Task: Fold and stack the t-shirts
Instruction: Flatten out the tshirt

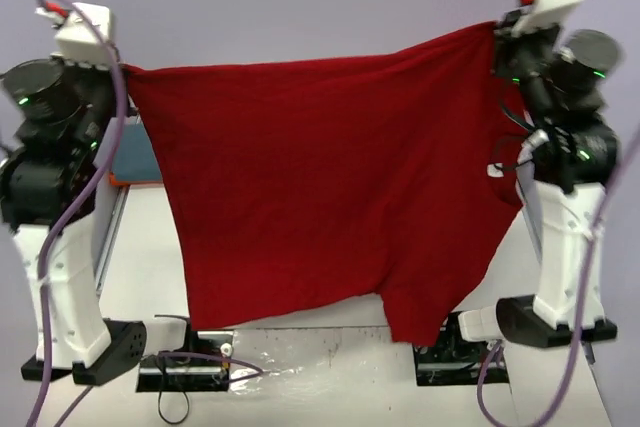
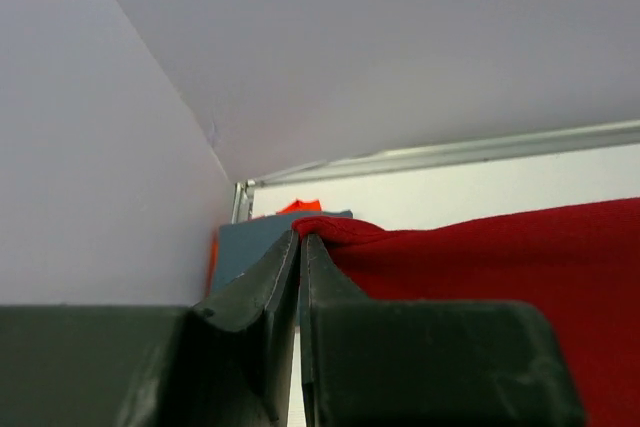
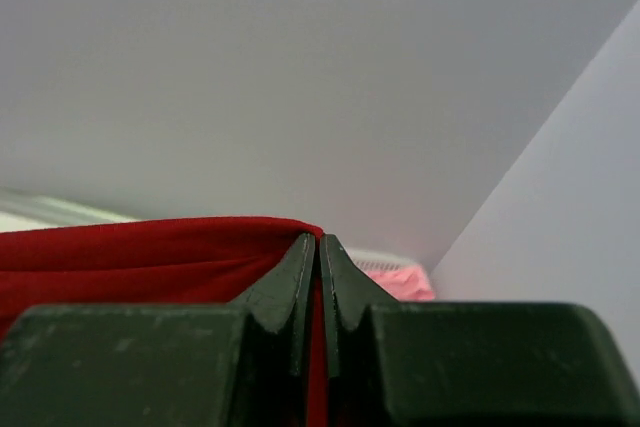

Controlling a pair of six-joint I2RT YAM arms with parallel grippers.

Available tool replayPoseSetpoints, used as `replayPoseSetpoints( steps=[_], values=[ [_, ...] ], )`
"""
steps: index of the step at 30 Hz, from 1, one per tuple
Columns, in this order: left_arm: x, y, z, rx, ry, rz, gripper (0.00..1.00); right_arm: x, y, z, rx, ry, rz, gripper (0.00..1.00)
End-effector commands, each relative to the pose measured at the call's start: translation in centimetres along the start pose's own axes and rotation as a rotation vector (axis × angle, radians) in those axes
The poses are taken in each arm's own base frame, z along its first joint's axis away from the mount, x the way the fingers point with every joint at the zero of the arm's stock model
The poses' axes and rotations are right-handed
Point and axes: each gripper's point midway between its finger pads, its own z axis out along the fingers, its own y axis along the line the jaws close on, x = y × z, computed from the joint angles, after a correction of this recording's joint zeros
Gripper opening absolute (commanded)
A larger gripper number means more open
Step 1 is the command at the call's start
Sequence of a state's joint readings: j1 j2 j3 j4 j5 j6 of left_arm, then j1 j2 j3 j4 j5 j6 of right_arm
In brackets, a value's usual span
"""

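Observation:
The dark red t-shirt (image 1: 320, 187) hangs spread out in the air between both arms. My left gripper (image 1: 122, 69) is shut on its upper left corner; in the left wrist view the cloth (image 2: 480, 257) runs right from the shut gripper (image 2: 303, 239). My right gripper (image 1: 497, 32) is shut on its upper right corner; in the right wrist view the red cloth (image 3: 130, 252) runs left from the shut gripper (image 3: 320, 239). A folded teal-blue t-shirt (image 2: 250, 247) lies on an orange t-shirt (image 2: 300, 206) at the far left. A light pink t-shirt (image 3: 395, 279) shows at the right.
The teal-blue and orange shirts (image 1: 135, 162) lie on the white table (image 1: 140, 257) behind the left arm. A white lattice basket rim (image 3: 385, 260) shows behind the pink shirt. Grey walls close in the back and sides.

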State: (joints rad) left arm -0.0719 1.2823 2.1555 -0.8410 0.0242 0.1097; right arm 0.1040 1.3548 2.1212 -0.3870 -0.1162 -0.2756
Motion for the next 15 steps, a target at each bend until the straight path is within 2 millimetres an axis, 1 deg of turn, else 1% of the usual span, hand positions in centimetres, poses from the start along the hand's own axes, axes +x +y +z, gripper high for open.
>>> replayPoseSetpoints(
  steps=[1,2,3,4,5,6,7,8,9,10,11,12,13,14,15],
  values=[
    [8.1,-0.9,9.9,-0.012,0.229,0.033,0.02,13.1,1.8,9.0,-0.018,0.273,-0.018,0.0],
    [9.4,-1.1,11.8,-0.016,0.24,0.039,0.02,14.3,2.1,10.3,-0.02,0.273,-0.016,0.0],
    [10.7,-1.4,13.3,-0.013,0.259,0.047,0.02,16.5,2.7,11.3,-0.03,0.308,-0.016,0.0],
    [11.9,-1.6,14.7,-0.014,0.278,0.057,0.02,19.9,3.5,13.2,-0.044,0.363,-0.012,0.0],
    [15.1,-2.1,17.6,-0.006,0.347,0.074,0.02,21.5,3.6,14.6,-0.035,0.383,-0.01,0.0],
    [16.1,-2.3,19.5,-0.008,0.353,0.083,0.03,23.2,4.0,15.7,-0.033,0.41,-0.005,0.0],
    [20.9,-3.2,22.9,0.008,0.447,0.102,0.02,26.6,4.5,18.4,-0.028,0.457,-0.002,0.0],
    [23.4,-3.6,24.6,0.014,0.499,0.113,0.02,29.0,4.6,19.5,-0.008,0.501,-0.001,0.04],
    [22.5,-3.7,26.7,0.02,0.476,0.114,0.03,31.1,4.9,20.5,-0.009,0.538,0.006,0.07],
    [29.8,-5.2,29.2,0.064,0.639,0.136,0.3,35.1,6.0,22.3,-0.027,0.606,0.004,0.44],
    [30.5,-5.5,30.5,0.065,0.636,0.136,0.5,37.1,6.6,23.0,-0.035,0.631,0.004,0.66],
    [30.1,-4.9,31.9,0.023,0.608,0.14,0.66,38.6,6.3,23.3,-0.007,0.657,-0.007,0.77],
    [32.1,-5.1,32.9,0.006,0.631,0.151,0.84,40.9,6.7,23.5,0.0,0.69,-0.015,0.91],
    [31.8,-5.0,33.5,-0.017,0.607,0.154,0.94,41.5,6.8,23.4,0.0,0.702,-0.015,0.94],
    [32.4,-5.2,33.4,-0.011,0.616,0.158,0.95,40.6,6.7,23.2,-0.005,0.694,-0.017,0.95]
  ],
)
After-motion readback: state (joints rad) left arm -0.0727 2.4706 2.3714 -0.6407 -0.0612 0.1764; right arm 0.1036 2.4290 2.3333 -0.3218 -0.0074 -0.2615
